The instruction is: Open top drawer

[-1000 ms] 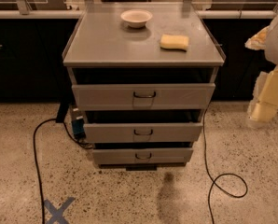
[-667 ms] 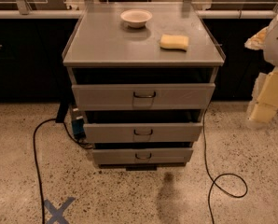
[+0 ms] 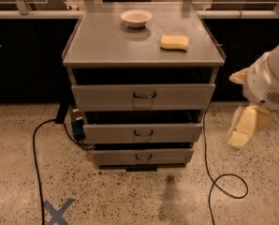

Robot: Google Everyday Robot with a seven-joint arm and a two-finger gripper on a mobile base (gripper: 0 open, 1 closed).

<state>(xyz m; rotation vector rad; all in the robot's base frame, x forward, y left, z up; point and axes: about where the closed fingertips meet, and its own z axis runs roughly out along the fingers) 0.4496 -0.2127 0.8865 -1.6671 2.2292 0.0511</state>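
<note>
A grey metal cabinet stands at the centre of a speckled floor. Its top drawer sits directly under the worktop. A dark gap shows between the drawer's front and the worktop, and a small dark handle is at the middle of the panel. Two lower drawers sit beneath it, each with a shorter front and a dark gap above.

The gripper hangs at 3 o'clock from the cabinet. It is well apart from the drawer and touches nothing, at about the height of the middle drawer, below the white arm at the frame's right edge. It is open.

On the worktop, a white bowl rests at 12 o'clock and a yellow sponge lies at 4 o'clock from the centre.

Black cable trails over the floor at 8 o'clock from the cabinet, and another cable loops at 4 o'clock. A blue cross marks the floor at 7 o'clock.
</note>
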